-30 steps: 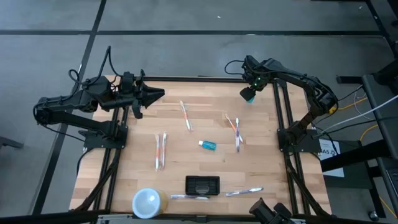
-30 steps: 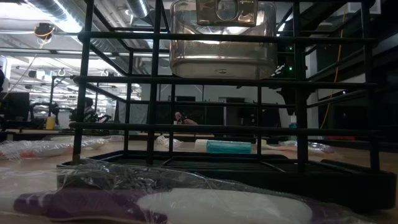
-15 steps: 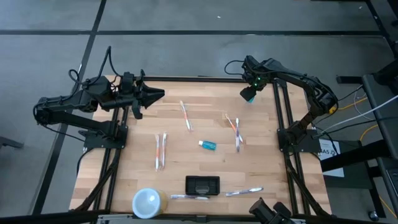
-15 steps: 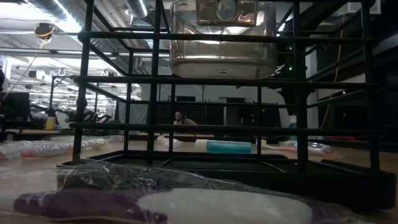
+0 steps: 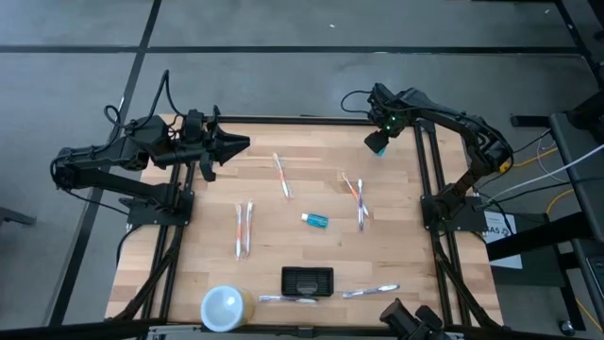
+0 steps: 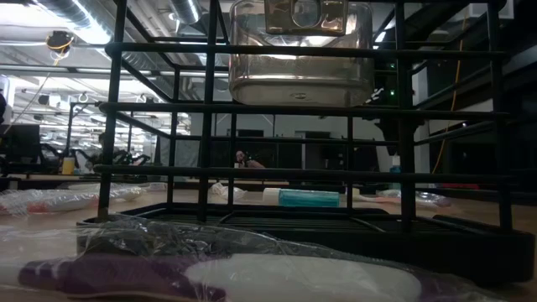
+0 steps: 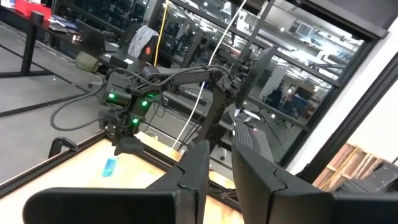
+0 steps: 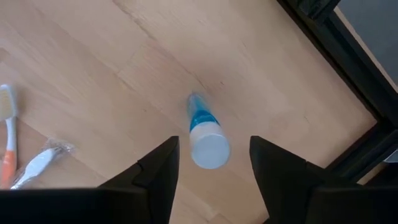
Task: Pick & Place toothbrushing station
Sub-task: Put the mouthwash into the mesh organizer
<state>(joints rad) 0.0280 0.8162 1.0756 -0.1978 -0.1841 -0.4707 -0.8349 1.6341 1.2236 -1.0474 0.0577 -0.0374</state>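
The right gripper [image 8: 210,163] has its fingers [image 8: 163,167] spread wide, with a small blue-and-white tube [image 8: 205,137] standing below the gap between them; no contact shows, so it looks neither bracketed nor gripped. From above, that gripper [image 5: 378,144] hangs over the far right corner of the table [image 5: 396,227]. The left gripper [image 7: 216,167] points across from the far left, fingers nearly together with a narrow gap, holding nothing. Across the last second nothing has visibly moved (both arms and every object sit as they were), so the task stands no further on. The toothbrushing station [image 5: 308,280] sits untouched at the near edge, middle of the table, well apart from both grippers, a wrapped toothbrush [image 5: 370,291] just to its right and a white-topped cup [image 5: 225,307] to its left
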